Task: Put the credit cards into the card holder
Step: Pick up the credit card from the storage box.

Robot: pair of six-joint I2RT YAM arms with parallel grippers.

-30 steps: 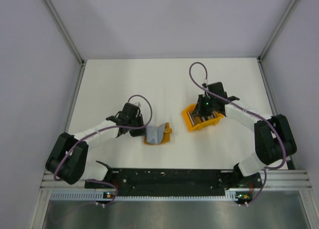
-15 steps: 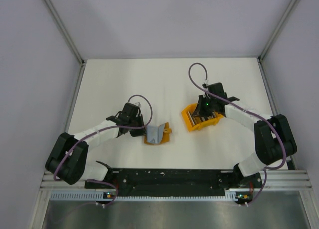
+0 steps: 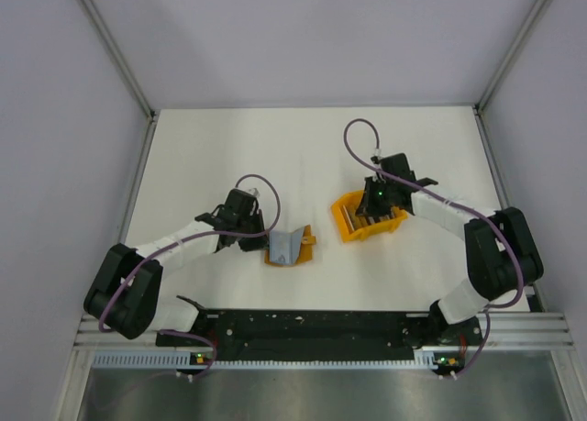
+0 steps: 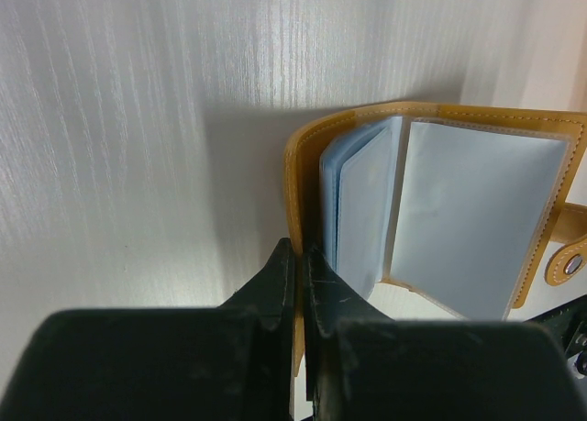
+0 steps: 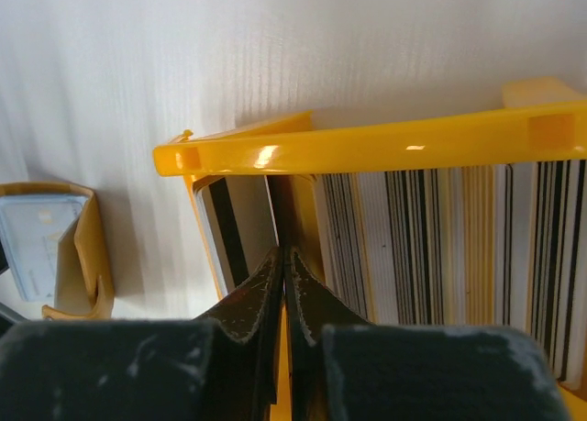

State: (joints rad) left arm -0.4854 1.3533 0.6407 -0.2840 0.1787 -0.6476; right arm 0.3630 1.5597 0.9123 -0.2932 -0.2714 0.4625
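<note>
- Credit cards (image 5: pixel 413 247): likely light, stiff, slick; upright in orange bin (image 5: pixel 367 146), at 3 o'clock of card holder (image 3: pixel 289 245). Take by top edge.
- Right gripper (image 5: pixel 282 260): fingers together among the cards; a pinched card cannot be told.
- Left gripper (image 4: pixel 298 256): clamped on card holder's cover.

The card holder (image 3: pixel 289 245) lies open on the table (image 3: pixel 303 155), left of the plastic bin (image 3: pixel 341 216) and apart from it. The credit cards (image 5: pixel 440 247) stand in a row inside the bin. The left gripper (image 4: pixel 298 251) pinches the holder's left cover
</note>
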